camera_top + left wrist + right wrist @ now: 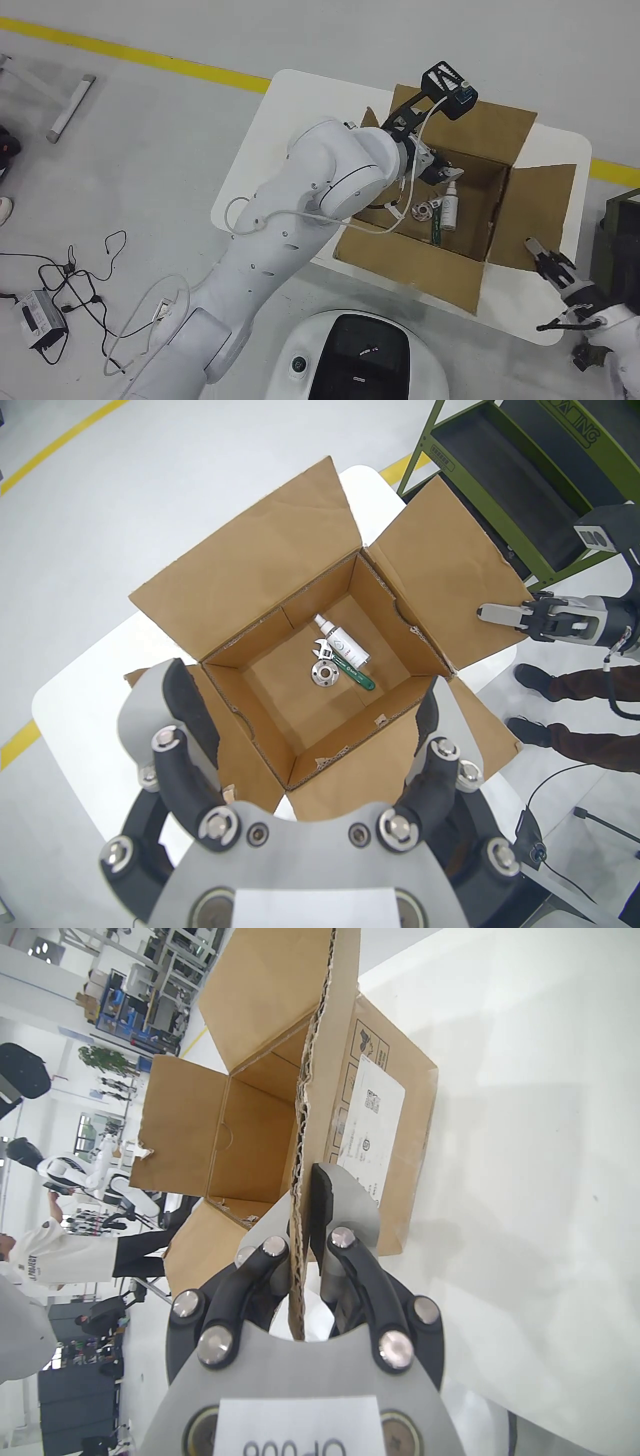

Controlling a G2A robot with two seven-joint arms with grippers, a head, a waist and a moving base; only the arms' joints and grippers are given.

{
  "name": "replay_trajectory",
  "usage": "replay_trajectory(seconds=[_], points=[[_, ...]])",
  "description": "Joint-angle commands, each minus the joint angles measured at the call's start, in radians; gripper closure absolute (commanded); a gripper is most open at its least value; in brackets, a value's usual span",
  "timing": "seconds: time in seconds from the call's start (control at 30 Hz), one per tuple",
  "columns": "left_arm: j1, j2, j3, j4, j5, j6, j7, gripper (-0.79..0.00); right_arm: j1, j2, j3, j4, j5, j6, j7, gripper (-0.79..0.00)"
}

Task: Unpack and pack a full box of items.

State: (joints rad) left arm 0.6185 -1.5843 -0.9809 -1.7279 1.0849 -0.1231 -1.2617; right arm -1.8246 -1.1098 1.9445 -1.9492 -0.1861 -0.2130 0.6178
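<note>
We are looking down into an open brown cardboard box [390, 635] sitting on a white table [75, 680].
Our left gripper [302, 687] is hovering above it, jaws spread and empty. Our right gripper [302, 1200] is pinching one flap [440, 570]. A white spray bottle [342, 645], a green-handled wrench [350, 670] and a metal flange [325, 674] are lying together inside.

My left arm [330, 175]: glossy white shell. My fingers [190, 710]: black pads, grey backs, silver screws, black links.

Bright, even overhead light; soft shadows
</note>
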Motion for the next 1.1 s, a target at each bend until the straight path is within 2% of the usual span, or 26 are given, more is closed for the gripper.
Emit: replay_trajectory(seconds=[0.0,0.2,0.4,0.67,0.73,0.77,0.8,1.07], points=[[0.000,0.000,0.000,0.000,0.000,0.000,0.000,-0.785,-0.013,0.001,0.016,0.011,0.052,-0.031,0.022,0.000],[0.000,0.000,0.000,0.000,0.000,0.000,0.000,-0.785,-0.041,0.005,0.059,0.071,0.129,-0.097,0.089,0.000],[0.000,0.000,0.000,0.000,0.000,0.000,0.000,-0.785,-0.048,0.012,0.075,0.127,0.142,-0.144,0.151,0.000],[0.000,0.000,0.000,0.000,0.000,0.000,0.000,-0.785,-0.017,0.018,0.052,0.138,0.074,-0.165,0.130,0.000],[0.000,0.000,0.000,0.000,0.000,0.000,0.000,-0.785,-0.010,0.020,0.050,0.140,0.063,-0.169,0.130,-0.348],[0.000,0.000,0.000,0.000,0.000,0.000,0.000,-0.785,-0.008,0.020,0.051,0.141,0.061,-0.172,0.129,-0.730],[0.000,0.000,0.000,0.000,0.000,0.000,0.000,-0.785,-0.006,0.021,0.055,0.145,0.063,-0.175,0.123,-0.785],[0.000,0.000,0.000,0.000,0.000,0.000,0.000,-0.785,-0.019,0.024,0.175,0.095,0.139,-0.218,0.051,-0.785]])
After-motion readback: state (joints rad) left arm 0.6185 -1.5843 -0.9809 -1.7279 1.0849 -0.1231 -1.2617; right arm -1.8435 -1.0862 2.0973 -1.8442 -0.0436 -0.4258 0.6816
